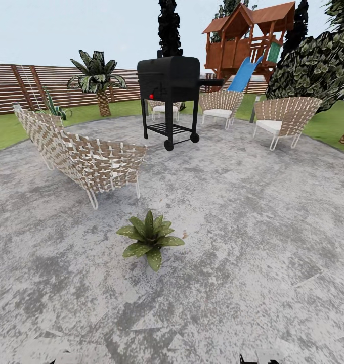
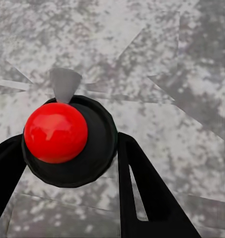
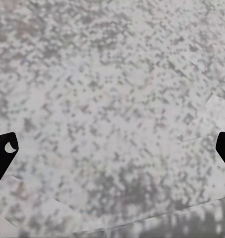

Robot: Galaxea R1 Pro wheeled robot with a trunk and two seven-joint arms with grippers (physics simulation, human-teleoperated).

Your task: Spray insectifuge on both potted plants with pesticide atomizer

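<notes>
In the left wrist view the pesticide atomizer (image 2: 55,131) is seen from above: a round red top on a dark round body with a grey nozzle. My left gripper (image 2: 70,144) is shut on it, one black finger on each side of the body, above the grey stone patio. One potted plant (image 1: 149,240), a low rosette of pointed green leaves, stands on the patio (image 1: 253,227) ahead of me, slightly left of centre. My right gripper (image 3: 114,146) is open, its fingers (image 3: 4,148) far apart over bare stone.
A woven lounge chair (image 1: 86,156) stands behind the plant at the left. A black wheeled grill (image 1: 169,96) is further back, with more woven chairs (image 1: 283,119) at the right. A spiky green plant (image 1: 53,108), a palm (image 1: 97,76), the brown fence and a wooden playhouse (image 1: 248,40) ring the lawn.
</notes>
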